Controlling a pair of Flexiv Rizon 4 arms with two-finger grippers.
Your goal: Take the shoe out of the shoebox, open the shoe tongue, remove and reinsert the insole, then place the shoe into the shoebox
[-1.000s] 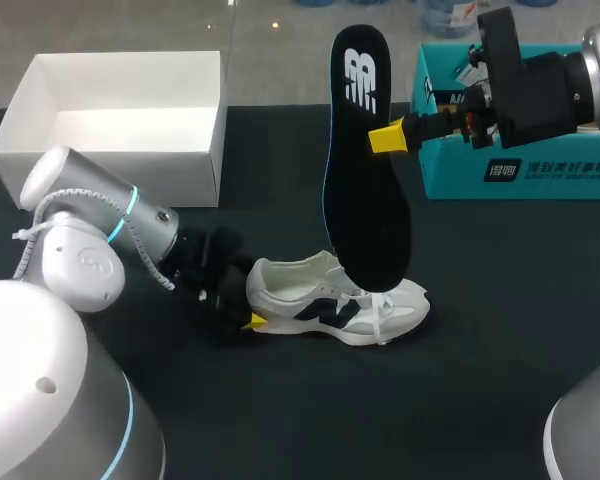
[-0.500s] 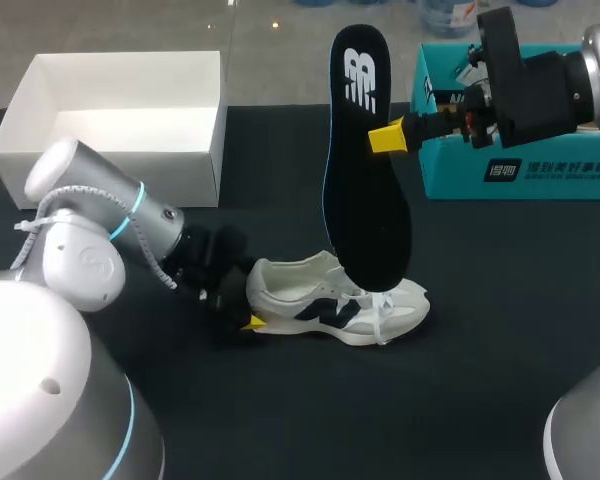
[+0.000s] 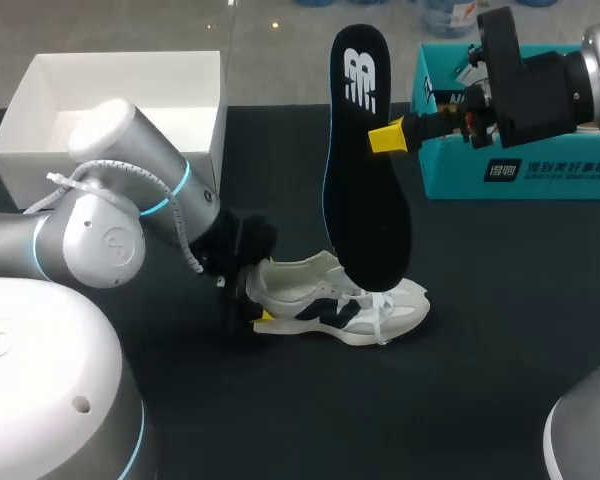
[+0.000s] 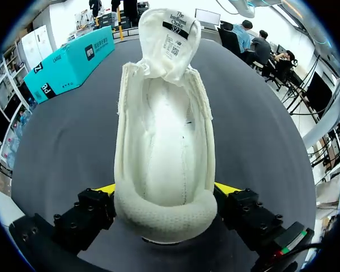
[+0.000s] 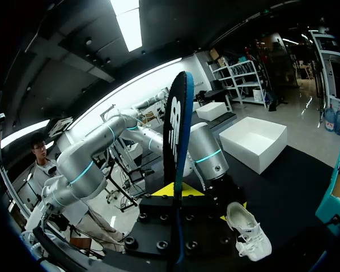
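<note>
Shoe of white mesh with navy stripes [image 3: 335, 300] lies on the dark table [image 3: 500, 340], its heel between the open jaws of your left tool [image 4: 165, 190]. Your right tool [image 3: 388, 137] pinches the black foam insole [image 3: 365, 180] upright above it. Reinsertion looks to be the step in hand; next, steer the insole's lower end into the shoe's opening.

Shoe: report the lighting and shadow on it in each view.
Head view: the shoe is evenly lit, with no clear shadow on the dark table. Left wrist view: soft light fills its opening, with shade under the heel. Right wrist view: it stands out bright.
</note>
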